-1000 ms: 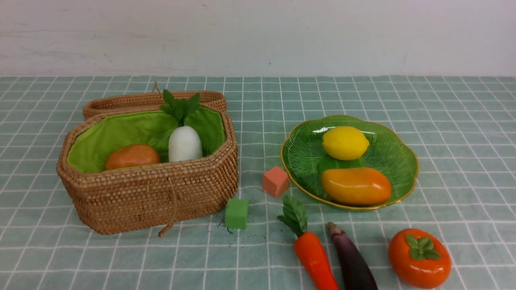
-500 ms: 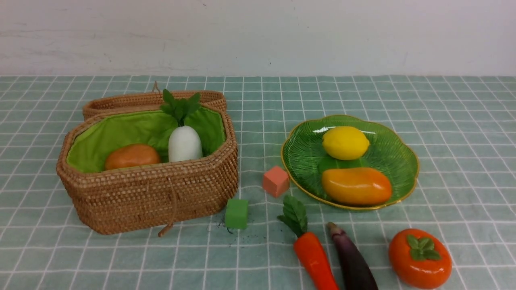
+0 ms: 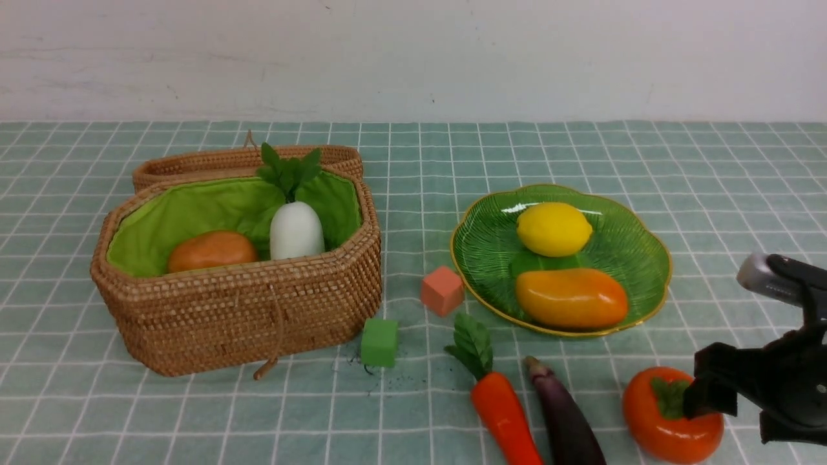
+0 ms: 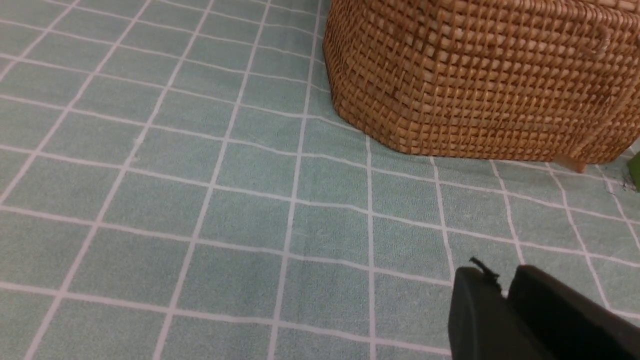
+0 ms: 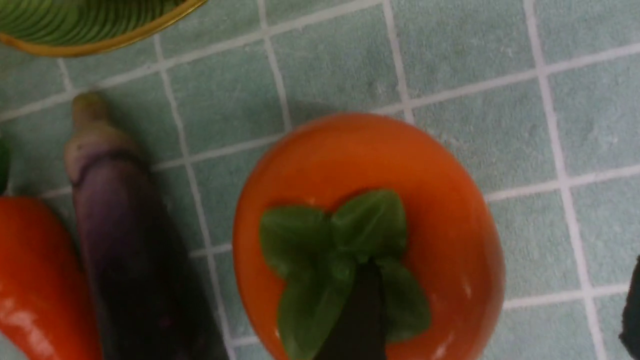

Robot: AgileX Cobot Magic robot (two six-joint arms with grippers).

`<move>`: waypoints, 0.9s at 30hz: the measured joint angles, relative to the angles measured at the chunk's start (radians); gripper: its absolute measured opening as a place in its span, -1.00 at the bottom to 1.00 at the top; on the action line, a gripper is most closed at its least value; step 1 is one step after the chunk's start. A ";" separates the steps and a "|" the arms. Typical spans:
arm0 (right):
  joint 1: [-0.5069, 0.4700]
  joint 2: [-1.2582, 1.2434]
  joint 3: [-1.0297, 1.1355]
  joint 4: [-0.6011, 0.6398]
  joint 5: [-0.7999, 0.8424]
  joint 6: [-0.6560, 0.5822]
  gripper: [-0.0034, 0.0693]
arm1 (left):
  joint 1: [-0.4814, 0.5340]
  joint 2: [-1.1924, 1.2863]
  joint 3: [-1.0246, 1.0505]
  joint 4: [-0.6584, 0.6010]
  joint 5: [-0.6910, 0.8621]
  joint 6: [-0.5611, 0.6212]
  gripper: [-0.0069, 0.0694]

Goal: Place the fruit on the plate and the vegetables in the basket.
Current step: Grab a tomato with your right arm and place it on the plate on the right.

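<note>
Persimmon (image 3: 662, 429): lower right of the front frame, on the tabletop (image 3: 194, 420), outside the plate (image 3: 491, 252).

Right claw (image 3: 743, 410): over the persimmon, jaws wide apart, gripping nothing. One finger (image 5: 360, 310) sits above the green leafy cap (contact cannot be told). The other shows only at the edge of the wrist view, off the fruit's side.

Lemon (image 3: 554, 228) and mango (image 3: 571, 298): both on the plate, right of centre, lemon higher in the frame than mango.

Basket (image 3: 239, 316): left of centre, open, its lid (image 3: 194, 165) lying behind it. Inside, the radish (image 3: 296, 230) stands leaves-up against the green lining, with the potato (image 3: 212, 250) beside it.

Carrot (image 3: 504, 416) and eggplant (image 3: 565, 420): bottom edge, right of centre, side by side on the tabletop, below the plate's near rim.

Salmon cube (image 3: 442, 291): just beside the plate's left rim. Green cube (image 3: 379, 342): near the basket's lower right corner.

Left claw (image 4: 505, 285): seen only in its wrist view, fingers together with nothing between them, above bare tabletop near the basket's woven wall.
</note>
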 joint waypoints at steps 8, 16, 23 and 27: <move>0.000 0.097 -0.028 0.155 -0.037 -0.094 0.49 | 0.000 0.000 0.000 0.000 0.000 0.000 -0.57; -0.005 0.098 -0.030 0.312 -0.018 -0.276 0.12 | 0.000 0.000 0.000 0.000 0.000 0.000 -0.56; -0.004 0.060 -0.018 0.333 0.032 -0.307 0.06 | 0.000 0.000 0.000 0.000 0.000 0.000 -0.54; -0.003 0.041 -0.011 0.324 0.059 -0.308 0.00 | 0.000 0.000 0.000 0.000 0.000 0.000 -0.52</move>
